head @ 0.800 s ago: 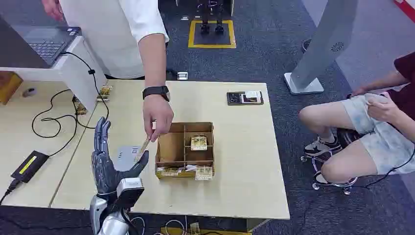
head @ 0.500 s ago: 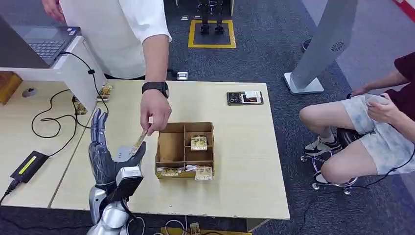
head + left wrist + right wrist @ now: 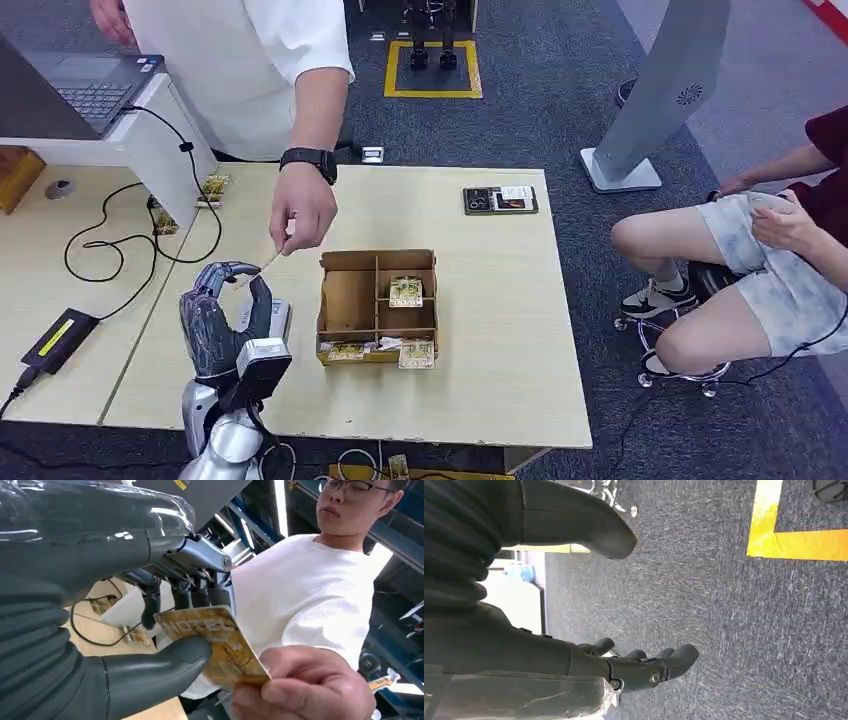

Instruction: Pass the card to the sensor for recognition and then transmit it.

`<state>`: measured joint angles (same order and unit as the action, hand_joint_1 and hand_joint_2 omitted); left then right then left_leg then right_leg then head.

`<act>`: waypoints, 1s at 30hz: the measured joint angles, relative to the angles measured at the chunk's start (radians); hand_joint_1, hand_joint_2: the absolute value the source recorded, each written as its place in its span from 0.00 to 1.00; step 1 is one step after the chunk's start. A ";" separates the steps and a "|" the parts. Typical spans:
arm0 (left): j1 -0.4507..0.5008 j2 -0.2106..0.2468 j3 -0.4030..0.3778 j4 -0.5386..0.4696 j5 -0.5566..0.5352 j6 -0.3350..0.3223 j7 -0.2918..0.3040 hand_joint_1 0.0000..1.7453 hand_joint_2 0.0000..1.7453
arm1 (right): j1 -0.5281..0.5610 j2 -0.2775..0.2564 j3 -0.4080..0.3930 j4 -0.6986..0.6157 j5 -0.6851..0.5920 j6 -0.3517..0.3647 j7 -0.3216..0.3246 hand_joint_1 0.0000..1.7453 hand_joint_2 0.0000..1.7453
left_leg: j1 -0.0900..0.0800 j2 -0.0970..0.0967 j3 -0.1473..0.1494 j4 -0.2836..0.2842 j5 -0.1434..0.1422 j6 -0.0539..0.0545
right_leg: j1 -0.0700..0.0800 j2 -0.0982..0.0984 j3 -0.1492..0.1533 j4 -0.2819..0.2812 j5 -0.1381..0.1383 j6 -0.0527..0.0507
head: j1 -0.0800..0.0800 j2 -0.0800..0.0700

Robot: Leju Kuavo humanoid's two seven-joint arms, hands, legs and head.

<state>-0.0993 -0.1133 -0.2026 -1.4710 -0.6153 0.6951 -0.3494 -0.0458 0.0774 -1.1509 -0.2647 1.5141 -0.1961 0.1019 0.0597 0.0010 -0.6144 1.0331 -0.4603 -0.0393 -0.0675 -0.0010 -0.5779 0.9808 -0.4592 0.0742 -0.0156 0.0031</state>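
Handover stage of the card task. The card (image 3: 212,645) is being received by the left robot hand (image 3: 228,318), raised above the worktop (image 3: 480,330) near its left edge, beside the compartmented cardboard box (image 3: 378,305). In the left wrist view the thumb (image 3: 155,672) lies under the card and the darker fingers (image 3: 200,597) are curled over its far end, so the left robot hand is closed on the card. A person's hand (image 3: 305,685) pinches the opposite end, so the card is held at both ends and the transfer is judged unfinished. In the head view the card appears as a thin pale strip (image 3: 268,262) running from the person's fingers down to the robot fingertips.

Judged progress: early. The grasp is being secured; release by the person, presentation of the card to the sensor and its onward passing all remain. Which object is the sensor cannot be told; a small dark device (image 3: 500,199) lies near the far right corner of the worktop.

The right robot hand (image 3: 644,667) hangs over grey carpet with fingers loosely apart, holding nothing.
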 joint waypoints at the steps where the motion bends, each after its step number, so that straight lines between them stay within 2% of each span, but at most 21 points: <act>1: 0.000 -0.001 0.001 0.000 0.001 0.000 0.000 1.00 1.00 | 0.000 0.000 0.002 0.000 0.003 0.000 0.000 0.00 1.00 | 0.000 0.000 0.000 0.000 0.000 0.000 | 0.000 0.000 0.000 0.000 0.000 0.000 | 0.000 0.000; 23: 0.000 -0.004 0.002 0.002 -0.010 0.000 -0.006 1.00 1.00 | -0.001 -0.005 0.003 0.002 0.005 0.002 0.001 0.00 1.00 | 0.000 0.000 0.000 0.000 0.000 0.000 | 0.000 0.000 0.000 0.000 0.000 0.000 | 0.000 0.000; 25: 0.000 -0.008 0.010 0.005 -0.065 0.000 -0.006 1.00 1.00 | -0.002 -0.006 0.003 0.002 0.005 0.007 0.004 0.00 1.00 | 0.000 0.000 0.000 0.000 0.000 0.000 | 0.000 0.000 0.000 0.000 0.000 0.000 | 0.000 0.000; 30: -0.005 -0.028 0.095 0.023 -0.333 0.000 0.016 1.00 1.00 | -0.004 -0.008 0.010 0.006 0.014 0.013 0.003 0.00 1.00 | 0.000 0.000 0.000 0.000 0.000 0.000 | 0.000 0.000 0.000 0.000 0.000 0.000 | 0.000 0.000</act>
<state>-0.1042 -0.1415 -0.1071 -1.4484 -0.9485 0.6950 -0.3334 -0.0495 0.0690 -1.1414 -0.2583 1.5282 -0.1827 0.1053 0.0597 0.0010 -0.6145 1.0331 -0.4603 -0.0393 -0.0675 -0.0010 -0.5779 0.9808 -0.4592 0.0742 -0.0156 0.0031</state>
